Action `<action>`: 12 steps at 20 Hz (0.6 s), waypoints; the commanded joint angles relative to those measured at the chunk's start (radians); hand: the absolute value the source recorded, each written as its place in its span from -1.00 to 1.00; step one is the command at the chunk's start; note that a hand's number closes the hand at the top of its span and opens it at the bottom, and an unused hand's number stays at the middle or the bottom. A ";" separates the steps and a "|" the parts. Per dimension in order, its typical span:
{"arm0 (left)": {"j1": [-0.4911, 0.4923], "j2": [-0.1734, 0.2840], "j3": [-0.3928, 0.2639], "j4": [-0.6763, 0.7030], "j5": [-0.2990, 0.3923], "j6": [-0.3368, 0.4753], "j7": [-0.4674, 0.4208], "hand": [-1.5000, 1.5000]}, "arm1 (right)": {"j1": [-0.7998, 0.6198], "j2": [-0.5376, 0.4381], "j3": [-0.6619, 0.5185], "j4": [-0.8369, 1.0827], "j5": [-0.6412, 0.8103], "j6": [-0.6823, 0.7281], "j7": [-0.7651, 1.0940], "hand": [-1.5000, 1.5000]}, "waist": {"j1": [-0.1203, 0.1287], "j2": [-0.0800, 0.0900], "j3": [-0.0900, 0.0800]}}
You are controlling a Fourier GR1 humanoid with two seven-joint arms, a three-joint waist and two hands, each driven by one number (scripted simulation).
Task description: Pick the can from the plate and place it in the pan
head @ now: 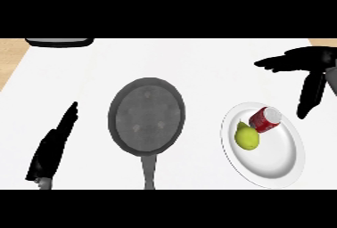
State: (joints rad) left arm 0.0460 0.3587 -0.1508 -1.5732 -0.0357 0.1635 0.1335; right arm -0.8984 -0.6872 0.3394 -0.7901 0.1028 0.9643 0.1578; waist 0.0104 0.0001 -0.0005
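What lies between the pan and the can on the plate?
In the head view, bare white counter separates the pan from the plate; on the plate, a yellow-green fruit touches the can on its pan-facing side.

I see a red can (266, 120) with a white end, a yellow-green fruit (247, 136), a white plate (280, 164), a dark grey pan (146, 115), a white worktop (197, 67), and black robot hands left (54, 149) and right (304, 73).
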 commanded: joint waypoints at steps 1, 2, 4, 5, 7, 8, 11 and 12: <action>0.029 -0.020 0.000 -0.010 -0.017 -0.005 -0.005 0.00 | 0.027 -0.015 -0.008 -0.059 0.036 0.074 0.030 -1.00 | -0.007 -0.002 0.000; 0.025 -0.028 -0.008 -0.034 -0.029 0.004 0.013 0.00 | 0.050 0.009 0.009 -0.031 0.080 0.033 -0.004 -1.00 | -0.002 0.000 0.001; -0.048 0.022 0.084 0.044 0.035 -0.065 -0.026 0.00 | -0.007 0.058 0.000 -0.006 0.083 0.042 0.038 -1.00 | -0.001 0.002 0.000; 0.056 -0.016 0.029 -0.056 -0.004 -0.024 -0.011 0.00 | 0.072 0.008 -0.017 -0.071 0.063 0.087 0.018 -1.00 | -0.006 -0.002 0.000; 0.035 -0.016 0.039 -0.017 -0.021 -0.032 -0.023 0.00 | 0.060 0.072 -0.023 -0.093 0.072 0.065 0.086 -1.00 | -0.007 -0.002 0.000; 0.046 0.001 0.070 0.027 0.016 -0.081 -0.077 0.00 | 0.055 0.049 -0.028 -0.071 0.098 0.074 0.052 -1.00 | -0.004 0.000 0.000; 0.049 -0.038 0.041 0.042 -0.032 -0.043 -0.093 0.00 | 0.076 0.031 -0.016 -0.106 0.129 0.096 0.087 -1.00 | -0.009 -0.001 0.000; -0.003 -0.065 0.023 0.012 -0.047 -0.020 -0.003 0.00 | 0.044 0.094 -0.018 -0.062 0.140 0.068 0.137 -1.00 | -0.005 0.000 0.000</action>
State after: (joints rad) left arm 0.0665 0.3262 -0.1197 -1.5662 -0.0635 0.1314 0.1065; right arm -0.8496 -0.6289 0.3251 -0.8502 0.2114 1.0017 0.2291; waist 0.0061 -0.0001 -0.0003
